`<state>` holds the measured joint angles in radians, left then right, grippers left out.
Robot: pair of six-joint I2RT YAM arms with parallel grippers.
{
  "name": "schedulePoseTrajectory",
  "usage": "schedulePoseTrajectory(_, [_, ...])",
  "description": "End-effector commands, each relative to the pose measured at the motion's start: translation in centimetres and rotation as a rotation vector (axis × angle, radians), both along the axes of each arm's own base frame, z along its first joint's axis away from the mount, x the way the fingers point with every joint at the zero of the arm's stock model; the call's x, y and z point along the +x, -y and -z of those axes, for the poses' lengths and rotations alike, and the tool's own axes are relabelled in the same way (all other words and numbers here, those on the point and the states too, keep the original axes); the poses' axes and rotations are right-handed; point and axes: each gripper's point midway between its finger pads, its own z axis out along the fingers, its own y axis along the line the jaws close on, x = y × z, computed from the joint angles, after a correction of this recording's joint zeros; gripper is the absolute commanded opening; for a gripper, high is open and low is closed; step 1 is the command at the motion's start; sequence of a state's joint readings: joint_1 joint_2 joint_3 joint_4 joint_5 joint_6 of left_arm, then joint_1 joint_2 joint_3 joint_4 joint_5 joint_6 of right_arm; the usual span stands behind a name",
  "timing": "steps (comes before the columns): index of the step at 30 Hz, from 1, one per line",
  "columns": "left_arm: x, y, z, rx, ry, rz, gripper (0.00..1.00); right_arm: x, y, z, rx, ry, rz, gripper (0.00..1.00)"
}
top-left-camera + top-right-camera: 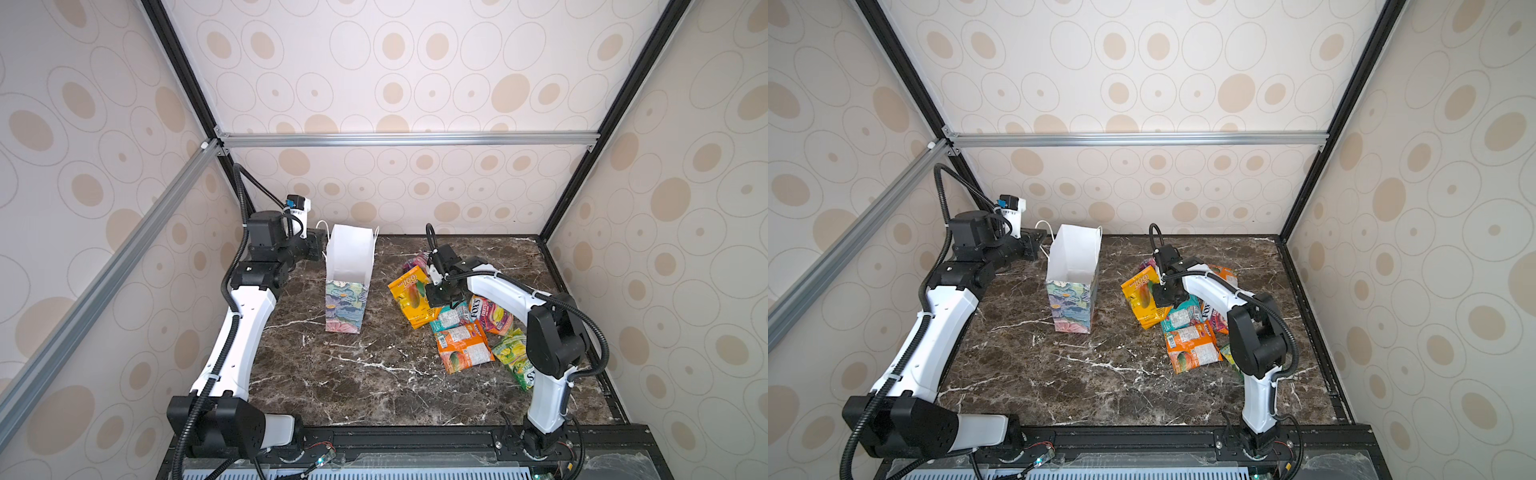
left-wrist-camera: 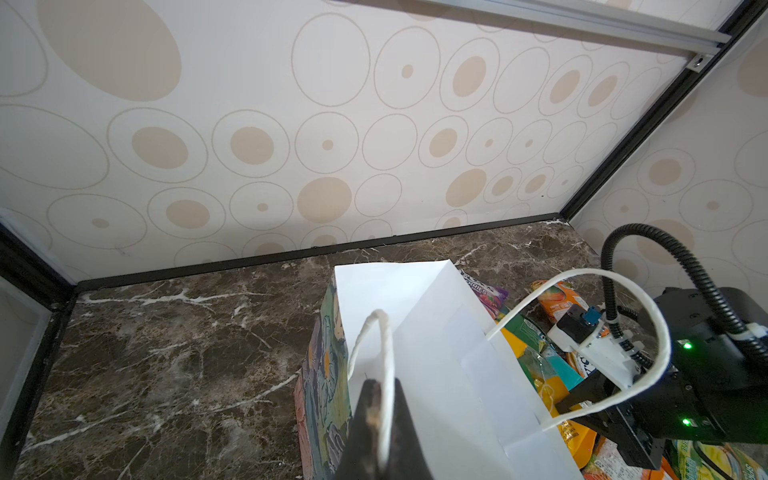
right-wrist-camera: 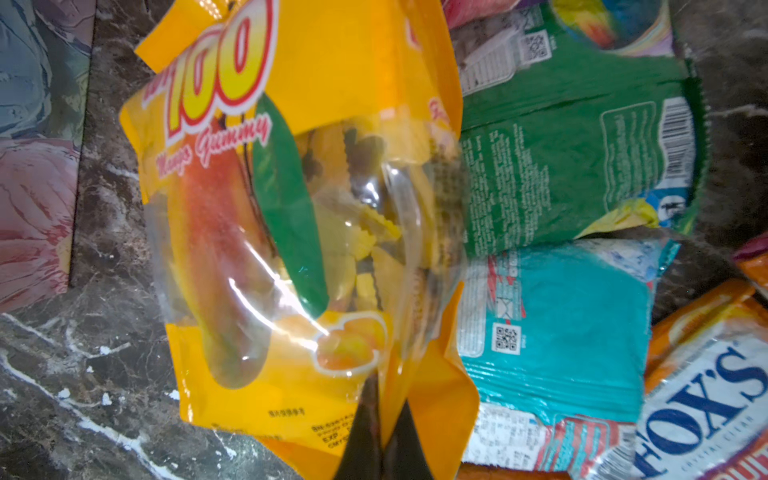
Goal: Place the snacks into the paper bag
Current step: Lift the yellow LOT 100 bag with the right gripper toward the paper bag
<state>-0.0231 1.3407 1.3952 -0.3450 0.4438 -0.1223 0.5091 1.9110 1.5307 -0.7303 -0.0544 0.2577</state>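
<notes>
The paper bag (image 1: 347,299) (image 1: 1073,303) stands upright and open at the back left of the marble table, floral outside, white inside. My left gripper (image 2: 380,419) (image 1: 318,245) is shut on its white cord handle (image 2: 388,361) at the bag's left rim. The snacks lie in a heap to the right. My right gripper (image 3: 384,419) (image 1: 439,296) is shut on the lower edge of the yellow mango gummy packet (image 3: 291,208) (image 1: 409,297). Beside it lie a teal packet (image 3: 557,332), a green packet (image 3: 573,166), an orange packet (image 1: 463,347) and a pink FOX'S packet (image 1: 492,316).
A yellow-green packet (image 1: 515,357) lies partly under the right arm (image 1: 548,332). Patterned walls close in the table (image 1: 353,374) at the back and on both sides. A black rail (image 1: 415,440) runs along the front edge.
</notes>
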Motion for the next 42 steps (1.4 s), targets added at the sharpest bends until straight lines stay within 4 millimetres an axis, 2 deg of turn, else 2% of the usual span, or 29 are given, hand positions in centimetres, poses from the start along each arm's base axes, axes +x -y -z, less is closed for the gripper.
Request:
schedulePoseTrajectory(1, [-0.4, -0.2, -1.6, 0.016, 0.055, 0.007, 0.00, -0.2, 0.4, -3.2, 0.038, 0.041, 0.025, 0.00])
schedulePoseTrajectory(3, [-0.4, -0.2, -1.5, 0.016, 0.054, 0.007, 0.00, -0.2, 0.0, -4.2, 0.060, 0.053, 0.019, 0.00])
schedulePoseTrajectory(15, [-0.5, -0.2, -1.6, 0.018, 0.056, 0.006, 0.00, 0.3, -1.5, -13.8, 0.207, 0.221, -0.030, 0.00])
schedulePoseTrajectory(20, [-0.5, -0.2, -1.7, 0.018, 0.060, 0.008, 0.00, 0.4, -1.9, -16.3, 0.252, 0.285, -0.057, 0.00])
schedulePoseTrajectory(27, [-0.5, -0.1, -1.7, 0.013, 0.059, 0.015, 0.00, 0.4, -2.3, -21.7, 0.321, 0.403, -0.089, 0.00])
schedulePoseTrajectory(35, [-0.7, 0.0, -1.9, 0.011, 0.065, 0.020, 0.00, 0.7, -2.4, -25.8, 0.355, 0.500, -0.101, 0.00])
schedulePoseTrajectory(42, [-0.8, 0.1, -2.0, 0.013, 0.069, 0.021, 0.00, 0.7, -3.2, -30.1, 0.410, 0.593, -0.134, 0.00])
